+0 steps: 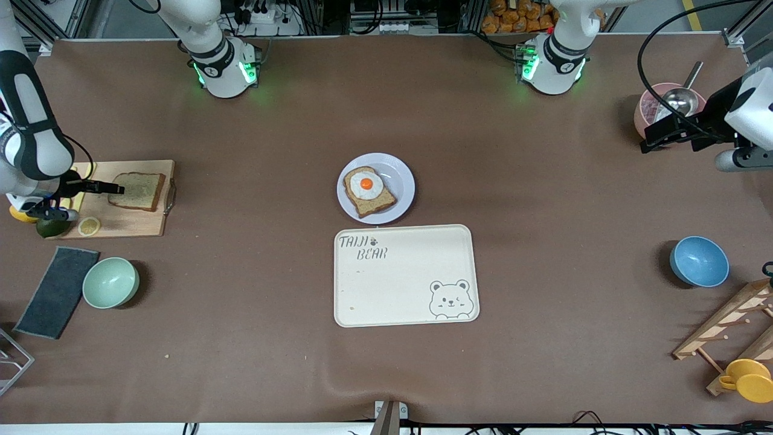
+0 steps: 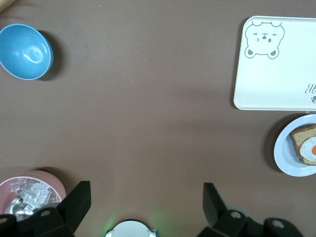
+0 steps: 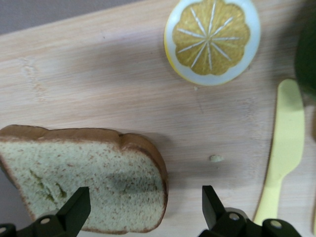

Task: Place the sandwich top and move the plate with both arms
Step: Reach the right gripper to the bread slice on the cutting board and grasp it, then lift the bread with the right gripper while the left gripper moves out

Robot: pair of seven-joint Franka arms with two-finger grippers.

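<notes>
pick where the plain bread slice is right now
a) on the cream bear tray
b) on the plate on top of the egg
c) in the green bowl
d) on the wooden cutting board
d: the plain bread slice lies flat on the wooden cutting board toward the right arm's end of the table, with the open right gripper over it; the plate holds only the bread slice with the fried egg.

Bear tray [image 1: 406, 275], 2 bowls, cutting board [image 1: 121, 223], lemon slice [image 3: 212, 42].
</notes>
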